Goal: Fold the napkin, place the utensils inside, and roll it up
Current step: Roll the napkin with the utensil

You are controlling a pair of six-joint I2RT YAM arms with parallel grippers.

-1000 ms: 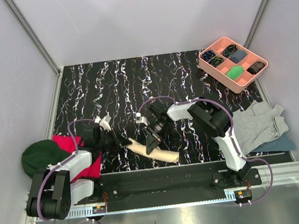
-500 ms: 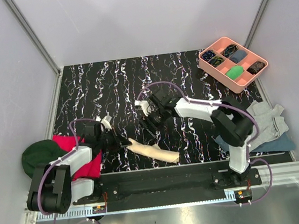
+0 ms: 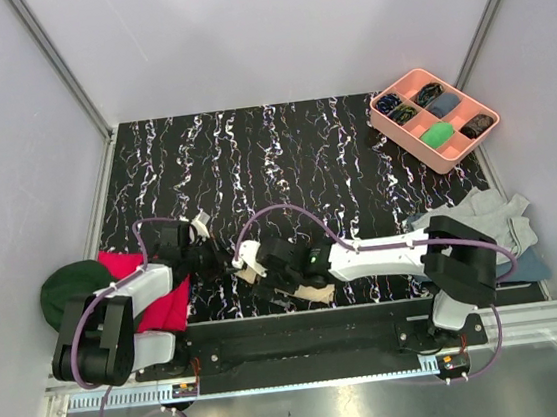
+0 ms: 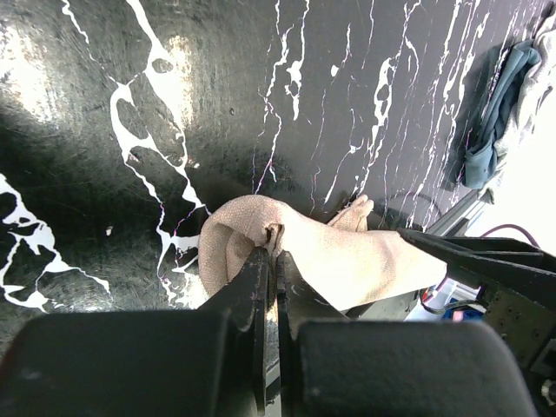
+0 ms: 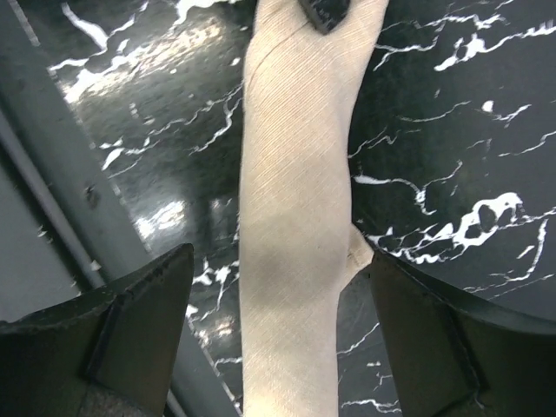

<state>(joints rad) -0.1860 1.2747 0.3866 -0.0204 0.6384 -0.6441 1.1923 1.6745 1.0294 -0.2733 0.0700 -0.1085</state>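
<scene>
1. A black base plate (image 3: 303, 334) runs along the bench's near edge and carries both arm bases.
2. The napkin (image 4: 343, 261), a coarse-weave beige cloth rolled into a soft tube, lies just inside the near edge, left of centre.
3. The left gripper (image 4: 271, 261) is pressed together, pinching the roll's left end.
4. The right gripper (image 5: 278, 295) is spread, with one finger on each side of the roll and neither touching it.
5. A red cloth (image 3: 172, 306) and a dark green cloth (image 3: 71, 289) are crumpled at the near left corner.
6. A grey cloth (image 3: 476, 221) lies over a blue cloth (image 3: 529, 266) at the right edge.
7. The bench (image 3: 252, 151) is glossy black with white marble veining.
8. A pink compartmented tray (image 3: 408, 142) sits at the far right corner.
9. The enclosing walls (image 3: 268, 28) are plain and pale.
</scene>
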